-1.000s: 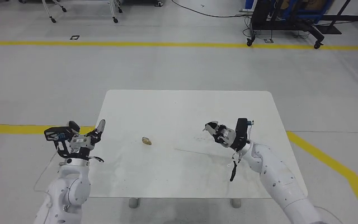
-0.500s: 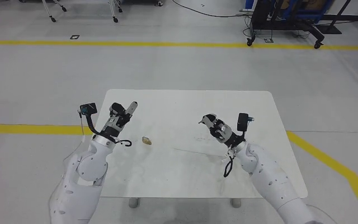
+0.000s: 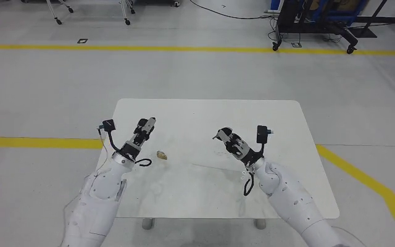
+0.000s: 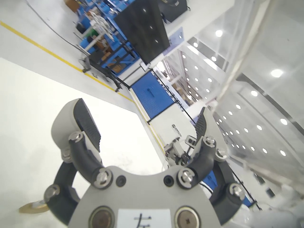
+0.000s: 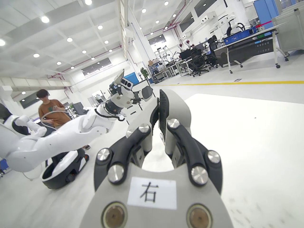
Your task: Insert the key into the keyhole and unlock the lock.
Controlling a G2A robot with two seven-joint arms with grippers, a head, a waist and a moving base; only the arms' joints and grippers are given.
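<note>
The left end effector [image 4: 141,110] has its fingers spread wide and is raised over the left part of the white surface [image 3: 203,117]. The right end effector [image 5: 158,100] has its pads pressed together, and whether they pinch anything cannot be told. It hangs over the surface's right half. The small brass lock [image 3: 161,154] lies on the surface between the two arms, near the left end effector and well apart from the right one.

White table [image 3: 203,111] on pale grey floor [image 3: 185,74] with yellow lines [image 3: 185,47], round ceiling lights [image 5: 88,1] overhead.
</note>
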